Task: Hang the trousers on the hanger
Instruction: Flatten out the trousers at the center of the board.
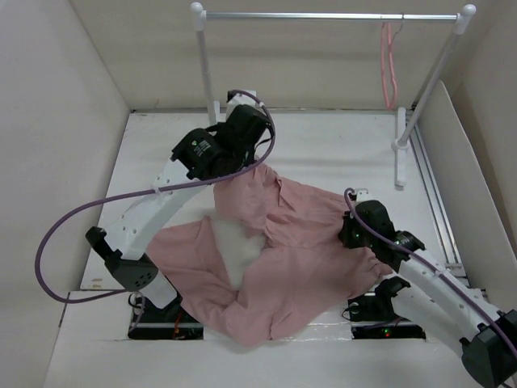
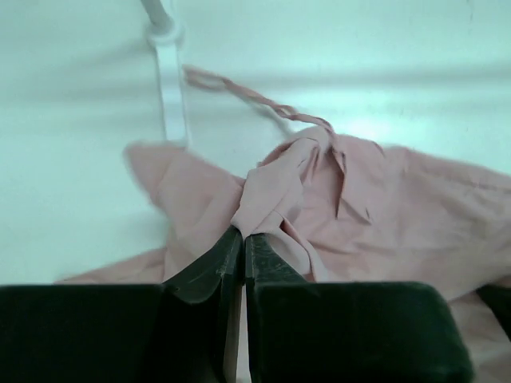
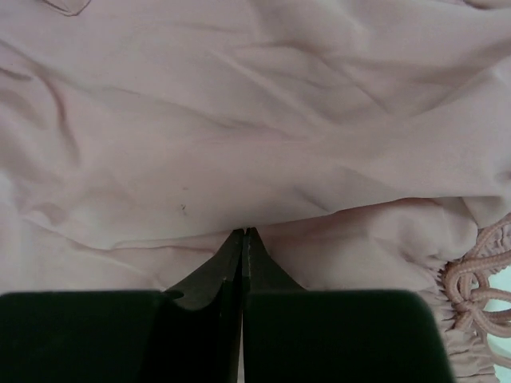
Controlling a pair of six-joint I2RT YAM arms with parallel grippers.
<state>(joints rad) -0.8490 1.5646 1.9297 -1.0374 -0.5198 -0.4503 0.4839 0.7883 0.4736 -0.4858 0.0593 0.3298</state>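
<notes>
L arm: left fingers (image 2: 209,267) clamped shut on a bunched twist of the trousers (image 1: 291,267) at the far edge of the pile. The drawstring (image 2: 239,92) trails off beyond onto the surface (image 1: 339,153).
R arm: right fingers (image 3: 209,271) pressed together too, tips tucked under a fold near the gathered band. Reads as a thin pinch, can't confirm how much cloth is in there.
Trousers lie crumpled across the middle of the surface, between both arms. Hanger (image 1: 390,69) is up on the rail (image 1: 331,15), far right, well apart from the cloth. Task barely begun imo.

Risks:
- L grip is on a twisted bunch, not a flat edge → lifting gives a rope that won't drape over the hanger bar.
- R pinch may be 1 layer only → slips out under the weight once both arms lift.
- Lots of cloth vs small hanger → slack drags, catches on arm bases or rail post.
- Drawstring loose → could snag on the rail foot.
- Hanger hangs free by its hook → any push swings it or knocks it off.
</notes>
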